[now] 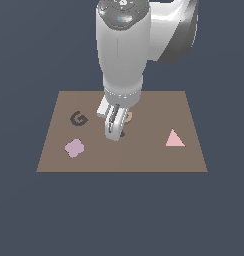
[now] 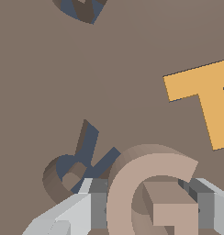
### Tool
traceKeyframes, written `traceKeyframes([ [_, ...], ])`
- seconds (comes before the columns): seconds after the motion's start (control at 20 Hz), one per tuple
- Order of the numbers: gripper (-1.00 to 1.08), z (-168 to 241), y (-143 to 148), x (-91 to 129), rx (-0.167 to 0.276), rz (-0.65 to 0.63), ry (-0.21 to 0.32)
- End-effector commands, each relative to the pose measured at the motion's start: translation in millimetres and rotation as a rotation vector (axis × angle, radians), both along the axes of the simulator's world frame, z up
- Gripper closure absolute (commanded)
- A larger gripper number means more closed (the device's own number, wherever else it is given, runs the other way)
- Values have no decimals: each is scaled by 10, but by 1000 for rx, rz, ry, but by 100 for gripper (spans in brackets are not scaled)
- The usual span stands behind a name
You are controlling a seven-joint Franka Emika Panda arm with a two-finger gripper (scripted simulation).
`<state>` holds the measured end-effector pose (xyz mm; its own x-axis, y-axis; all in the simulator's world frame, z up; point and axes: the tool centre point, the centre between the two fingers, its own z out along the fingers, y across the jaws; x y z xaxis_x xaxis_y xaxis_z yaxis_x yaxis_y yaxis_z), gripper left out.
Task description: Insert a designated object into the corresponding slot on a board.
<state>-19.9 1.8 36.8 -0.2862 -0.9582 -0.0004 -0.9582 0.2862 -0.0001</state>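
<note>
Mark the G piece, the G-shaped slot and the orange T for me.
G piece [image 2: 127, 193], wrist view: on its curved left side, between the gripper fingers.
G-shaped slot [image 1: 79, 119], exterior view: centre of the dark recess.
orange T [image 2: 210, 98], wrist view: where bar meets stem.

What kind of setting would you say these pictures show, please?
Likely a simulated shape-sorting workspace, not a real room: a flat brown rectangular board floats on a featureless slate-blue background, with a dark G-shaped recess, a pink triangle and a lilac blob.
</note>
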Motion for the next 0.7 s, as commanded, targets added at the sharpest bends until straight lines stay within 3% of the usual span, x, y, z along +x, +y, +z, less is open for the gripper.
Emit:
traceKeyframes([
  [0.0,108,10,-325,73,0,-113,0],
  [0.35,108,30,-1140,70,0,-393,0],
  [0.65,108,37,-1509,-22,0,-523,1],
])
